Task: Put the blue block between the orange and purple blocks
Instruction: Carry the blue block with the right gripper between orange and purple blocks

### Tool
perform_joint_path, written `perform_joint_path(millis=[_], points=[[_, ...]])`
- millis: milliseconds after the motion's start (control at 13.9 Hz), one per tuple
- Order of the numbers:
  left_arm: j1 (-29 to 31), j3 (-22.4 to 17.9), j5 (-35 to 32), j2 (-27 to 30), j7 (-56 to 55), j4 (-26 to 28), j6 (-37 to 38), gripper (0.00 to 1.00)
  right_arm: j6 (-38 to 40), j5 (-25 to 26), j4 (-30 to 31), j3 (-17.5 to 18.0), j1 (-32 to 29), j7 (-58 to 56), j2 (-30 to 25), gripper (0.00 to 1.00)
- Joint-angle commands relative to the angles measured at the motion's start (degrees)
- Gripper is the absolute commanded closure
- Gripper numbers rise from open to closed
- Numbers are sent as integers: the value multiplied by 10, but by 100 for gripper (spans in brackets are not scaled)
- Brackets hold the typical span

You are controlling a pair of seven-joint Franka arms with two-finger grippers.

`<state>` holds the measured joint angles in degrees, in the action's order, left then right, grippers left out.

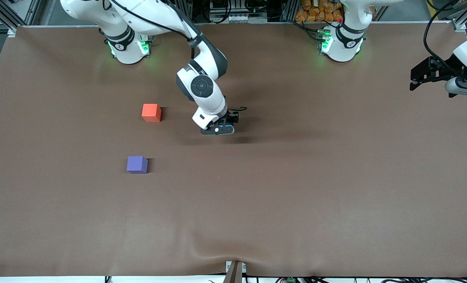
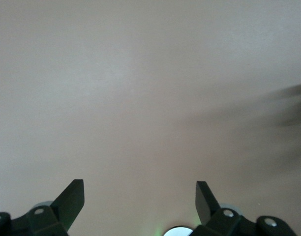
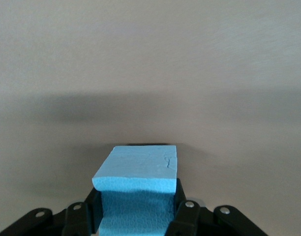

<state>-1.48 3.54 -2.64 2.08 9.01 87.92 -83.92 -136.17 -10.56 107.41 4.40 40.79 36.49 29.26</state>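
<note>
Right gripper sat at frame center of the front view, low over the brown desk, its jaws clamped on the blue block, which showed only in the right wrist view. Orange block lay upper left of center, purple block below it, well apart. Left gripper waited at the right edge, jaws spread wide and empty.

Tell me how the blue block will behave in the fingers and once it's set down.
The blue block, held by the right gripper, shows a grainy foam-like surface, so it is probably light and grippy, perhaps dented by hard squeezing. Its flat faces suggest it will sit without rolling.
</note>
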Motion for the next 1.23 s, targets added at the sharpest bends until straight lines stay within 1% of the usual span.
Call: perform_joint_path(millis=[0,72,216,288,433,577,865,1082,1154], points=[[-4,5,-17,-2,7,-6,7,0,159,13,-1,0,-51,-35,-95,100],[-8,5,-16,-6,7,-6,7,0,201,25,-2,-1,-71,-41,-124,100],[-11,10,-12,-6,7,-15,7,0,255,35,-1,-2,-121,-45,-174,100],[-10,17,-11,-6,6,-16,7,0,271,37,1,-2,-152,-56,-183,100],[-5,18,-7,-7,7,-16,7,0,289,50,10,-2,-213,-105,-183,100],[-1,16,4,-9,5,-16,6,0,278,59,36,-2,-243,-134,-179,100],[0,13,0,-14,-15,-16,6,0,193,59,119,-6,-272,-135,-178,100],[7,2,-1,-14,-16,-15,6,0,135,59,151,-7,-280,-137,-166,100],[10,2,3,-14,-17,-16,6,0,126,59,155,-8,-294,-155,-164,100]])
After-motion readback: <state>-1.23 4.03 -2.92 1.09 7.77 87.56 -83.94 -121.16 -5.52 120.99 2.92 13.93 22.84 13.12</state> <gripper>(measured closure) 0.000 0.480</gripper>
